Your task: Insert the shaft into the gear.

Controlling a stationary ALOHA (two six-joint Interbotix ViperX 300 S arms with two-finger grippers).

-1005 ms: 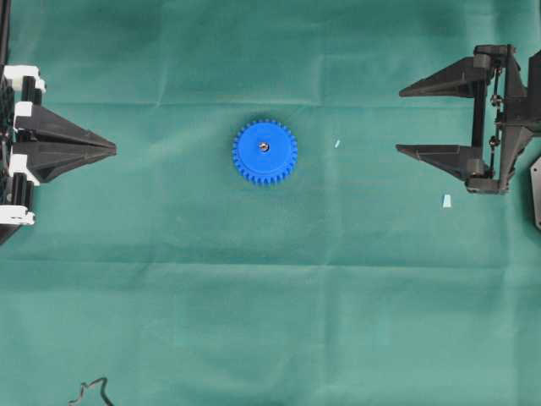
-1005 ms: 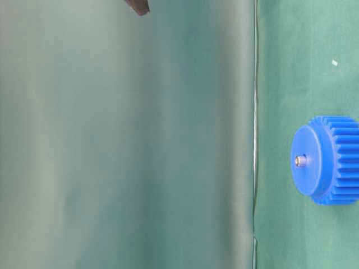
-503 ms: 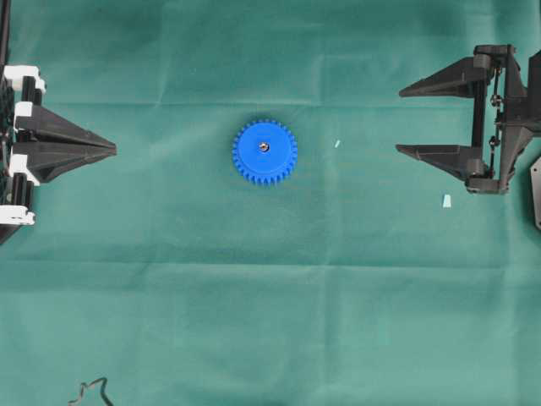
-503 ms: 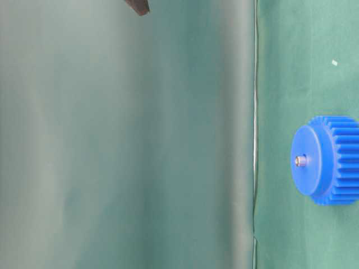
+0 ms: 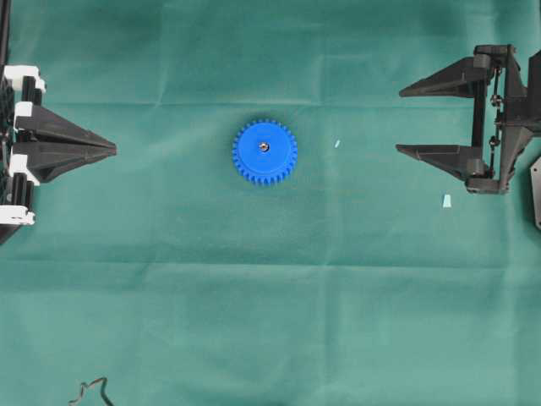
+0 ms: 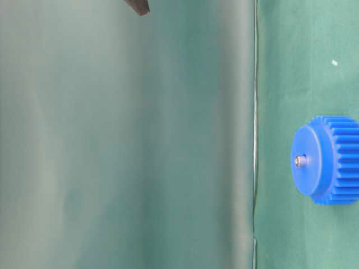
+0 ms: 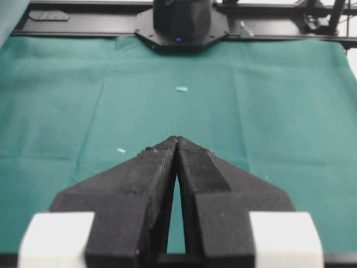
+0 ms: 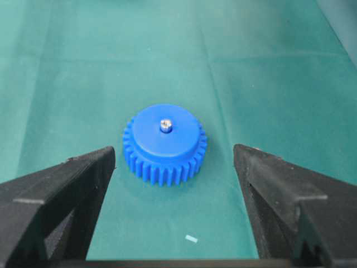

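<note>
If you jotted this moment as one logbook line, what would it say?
thin silvery metal shaft: seated in round blue plastic toothed gear | left gripper: shut, empty | right gripper: open, empty | both clear of gear

Gear [image 5: 265,152]: bright blue all over, teeth included; the shaft [image 8: 165,125] at its centre is shiny silver-grey. Bench [image 5: 270,296] cover: plain dark green cloth with faint fold creases, carrying two pale blue-white chips [image 5: 446,200]. Left gripper [image 7: 177,144] and right gripper [image 5: 401,118]: matte black jaws, the left with white blocks behind.
</note>
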